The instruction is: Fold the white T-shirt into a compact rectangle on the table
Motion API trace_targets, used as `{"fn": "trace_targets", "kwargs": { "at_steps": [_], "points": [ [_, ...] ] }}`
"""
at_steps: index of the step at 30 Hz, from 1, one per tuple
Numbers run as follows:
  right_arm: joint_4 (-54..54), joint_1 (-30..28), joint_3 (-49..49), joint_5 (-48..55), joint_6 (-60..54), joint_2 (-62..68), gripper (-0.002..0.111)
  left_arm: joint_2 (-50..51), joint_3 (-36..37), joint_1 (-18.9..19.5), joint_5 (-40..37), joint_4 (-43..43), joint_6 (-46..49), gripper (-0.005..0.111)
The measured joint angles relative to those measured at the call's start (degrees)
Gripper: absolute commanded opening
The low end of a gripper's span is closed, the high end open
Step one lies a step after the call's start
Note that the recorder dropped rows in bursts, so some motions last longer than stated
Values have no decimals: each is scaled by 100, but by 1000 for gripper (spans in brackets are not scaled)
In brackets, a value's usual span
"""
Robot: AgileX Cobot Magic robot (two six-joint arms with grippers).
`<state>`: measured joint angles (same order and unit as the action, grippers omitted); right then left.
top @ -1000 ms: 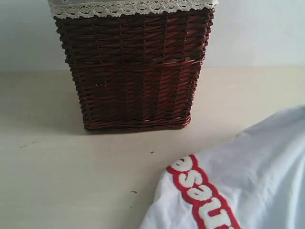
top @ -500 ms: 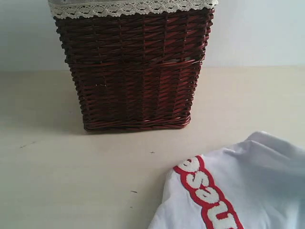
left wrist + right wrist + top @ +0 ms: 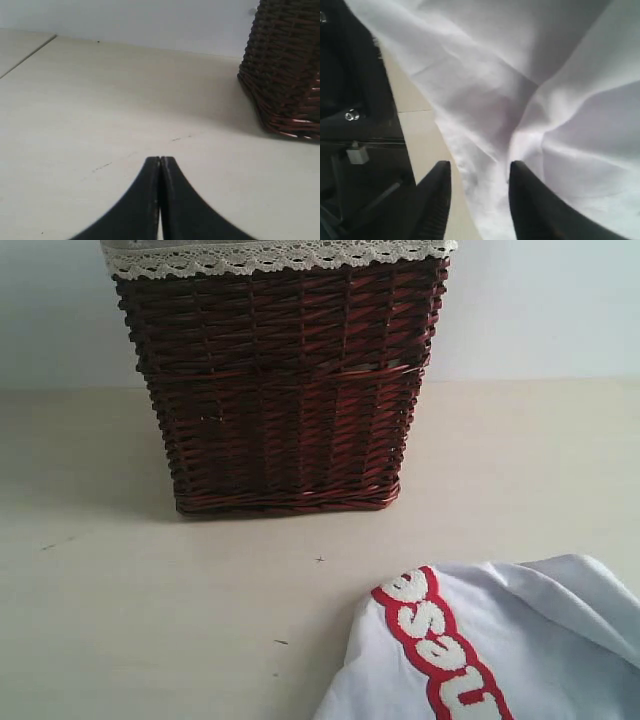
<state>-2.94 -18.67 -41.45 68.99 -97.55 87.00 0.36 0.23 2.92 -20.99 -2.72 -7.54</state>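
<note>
A: Exterior view: the white T-shirt [image 3: 540, 640] lies rumpled at the bench's [image 3: 130, 620] near right corner, its red lettering [image 3: 440, 652] running diagonally. The wicker basket [image 3: 280, 390] stands toward the far edge.
B: Left wrist view: left gripper [image 3: 160, 167] clenched on nothing, over bare bench, basket off ahead, no shirt in sight.
A: Right wrist view: right gripper [image 3: 479, 170] released, jaws parted, shirt cloth directly ahead.
B: The right arm's nearer, I'd say.

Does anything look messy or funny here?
Yes: the white T-shirt lies crumpled and puffed up on the table, its red-edged letters running slanted. The wicker basket stands upright, and nothing is spilled.
</note>
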Motion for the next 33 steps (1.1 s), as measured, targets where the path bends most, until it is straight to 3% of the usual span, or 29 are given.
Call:
{"fn": "trace_targets", "kwargs": {
  "at_steps": [5, 12, 22, 33],
  "points": [
    [294, 0, 347, -943, -309, -817, 46, 0, 0, 0, 0, 0, 0, 0],
    [1878, 0, 346, -3579, 584, -1310, 44, 0, 0, 0, 0, 0, 0, 0],
    [2256, 0, -388, -2128, 812, -78, 42, 0, 0, 0, 0, 0, 0, 0],
    [665, 0, -859, -911, 834, 304, 42, 0, 0, 0, 0, 0, 0, 0]
  ]
}}
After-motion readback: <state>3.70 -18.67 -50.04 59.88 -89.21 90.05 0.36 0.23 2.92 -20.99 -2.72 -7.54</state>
